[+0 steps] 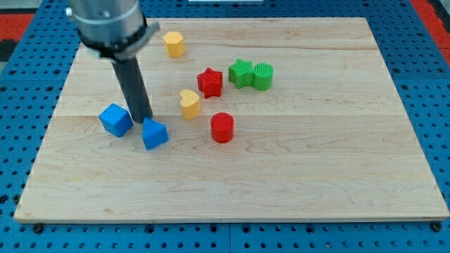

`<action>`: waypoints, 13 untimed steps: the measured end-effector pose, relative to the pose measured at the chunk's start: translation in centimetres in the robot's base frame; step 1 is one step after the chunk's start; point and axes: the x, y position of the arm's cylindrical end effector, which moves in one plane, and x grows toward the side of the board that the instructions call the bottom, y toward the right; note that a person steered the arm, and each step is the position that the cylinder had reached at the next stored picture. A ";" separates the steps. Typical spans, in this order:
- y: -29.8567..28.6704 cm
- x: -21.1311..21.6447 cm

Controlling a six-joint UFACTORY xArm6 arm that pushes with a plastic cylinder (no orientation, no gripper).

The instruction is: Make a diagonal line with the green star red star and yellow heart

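The green star [240, 72] lies at the upper middle of the wooden board [316, 154], touching a green cylinder [262, 76] on its right. The red star [209, 82] lies just left of the green star. The yellow heart [189, 103] lies below and left of the red star. These three run in a rough slant from upper right to lower left. My tip [146, 119] is down at the left, between two blue blocks, well left of the yellow heart.
A blue cube [115, 119] lies left of my tip and a blue block [155, 133] just below right of it. A red cylinder [222, 127] lies below the yellow heart. A yellow block [174, 43] lies near the view's top.
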 end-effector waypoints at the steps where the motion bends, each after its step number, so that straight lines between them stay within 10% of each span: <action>1: 4.1 0.7; 5: 15.2 -1.9; 10: 16.0 -17.9; 13: 14.6 -12.4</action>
